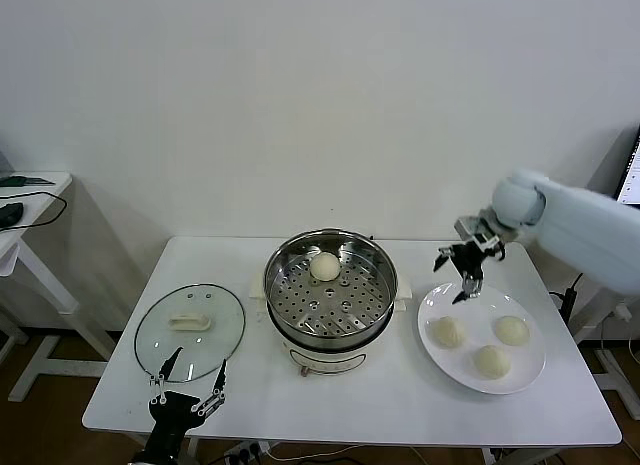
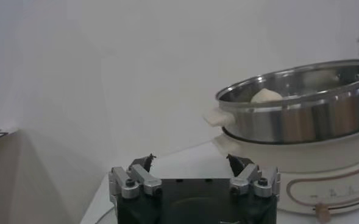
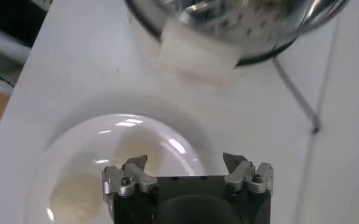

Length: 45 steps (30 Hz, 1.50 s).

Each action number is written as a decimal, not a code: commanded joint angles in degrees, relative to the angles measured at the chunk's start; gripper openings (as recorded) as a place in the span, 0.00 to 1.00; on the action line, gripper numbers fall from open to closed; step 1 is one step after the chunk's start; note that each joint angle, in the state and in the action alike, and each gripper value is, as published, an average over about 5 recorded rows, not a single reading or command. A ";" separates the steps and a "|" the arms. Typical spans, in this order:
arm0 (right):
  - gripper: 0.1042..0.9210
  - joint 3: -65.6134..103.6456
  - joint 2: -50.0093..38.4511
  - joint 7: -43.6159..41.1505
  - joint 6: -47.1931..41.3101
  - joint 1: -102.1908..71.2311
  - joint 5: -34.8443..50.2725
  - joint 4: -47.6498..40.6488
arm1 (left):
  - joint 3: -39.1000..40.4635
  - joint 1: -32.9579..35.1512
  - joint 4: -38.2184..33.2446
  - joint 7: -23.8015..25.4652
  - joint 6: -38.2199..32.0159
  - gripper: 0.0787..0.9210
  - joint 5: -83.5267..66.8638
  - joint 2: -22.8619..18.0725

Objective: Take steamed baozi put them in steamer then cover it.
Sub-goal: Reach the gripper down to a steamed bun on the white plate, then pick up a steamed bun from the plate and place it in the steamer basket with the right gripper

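The right claw point(image 1: 462, 276), spread wide and empty, hangs above the plate's point(image 1: 437, 357) far rim, three baozi point(image 1: 446, 331) apparently just ahead on the near side, one baozi already in the steamer point(image 1: 330, 285), left claw point(image 1: 187, 388) released, parked by the lid point(image 1: 189, 330).

A plain white wall point(image 1: 300, 95) stands behind a white table point(image 1: 350, 405). A second white table point(image 1: 30, 215) sits at left.

Bright, even indoor light, soft shadows.
Glare streaks on steamer point(image 3: 240, 24) rim and glossy plate point(image 3: 124, 152) in right wrist view; soft, blurred focus there; faint shadows under surface point(image 1: 350, 405) edges.
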 commanded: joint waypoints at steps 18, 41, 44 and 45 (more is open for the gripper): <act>0.86 5.06 0.48 6.47 -4.46 -13.44 -3.43 -2.56 | -0.07 0.20 0.65 -0.39 -0.28 0.88 0.02 -0.28; 0.62 -3.80 7.21 -14.52 -2.23 23.47 2.60 4.36 | 1.15 -0.69 -0.15 -0.91 0.12 0.88 -0.33 0.45; 0.62 -6.75 11.22 -15.01 -2.97 27.92 6.28 6.70 | 1.27 -0.78 -0.34 -1.00 0.32 0.88 -0.36 0.53; 0.62 -7.50 12.53 -14.86 -3.31 28.95 7.32 7.54 | 1.29 -0.77 -0.40 -1.01 0.35 0.88 -0.36 0.56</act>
